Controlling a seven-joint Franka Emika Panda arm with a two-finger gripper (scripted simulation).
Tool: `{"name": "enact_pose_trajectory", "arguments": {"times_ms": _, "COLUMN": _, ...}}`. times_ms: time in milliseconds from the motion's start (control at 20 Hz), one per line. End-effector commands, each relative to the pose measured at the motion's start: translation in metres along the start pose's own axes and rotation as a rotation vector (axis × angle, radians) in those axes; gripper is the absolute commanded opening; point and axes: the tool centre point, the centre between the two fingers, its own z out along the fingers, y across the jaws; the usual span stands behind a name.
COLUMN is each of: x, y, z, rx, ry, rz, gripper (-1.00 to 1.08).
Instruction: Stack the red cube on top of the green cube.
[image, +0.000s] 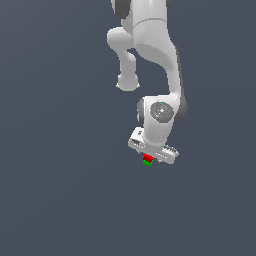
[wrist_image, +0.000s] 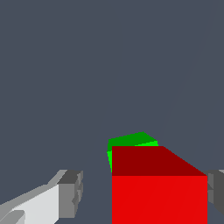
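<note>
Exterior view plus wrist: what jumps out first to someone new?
The white arm fills the upper middle of the exterior view against a bare grey floor. Right under its gripper, the red cube sits over the green cube. In the wrist view the red cube looms between the fingers, green peeking out behind it.

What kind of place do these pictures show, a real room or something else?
Most likely a bare physics simulation, not a real room: a flat, featureless grey-blue ground, a smooth white robot arm without cables, and two small plain cubes, the bright red cube and the bright green cube, with flat untextured colour.
</note>
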Motion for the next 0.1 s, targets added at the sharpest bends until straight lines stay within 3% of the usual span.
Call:
{"name": "enact_pose_trajectory", "arguments": {"times_ms": 0, "x": 0.0000, "y": 0.0000, "z": 0.0000, "rx": 0.000, "ry": 0.000, "rz": 0.000, "gripper": 1.00}}
{"name": "enact_pose_trajectory", "arguments": {"times_ms": 50, "x": 0.0000, "y": 0.0000, "z": 0.0000, "rx": 0.000, "ry": 0.000, "rz": 0.000, "gripper": 1.00}}
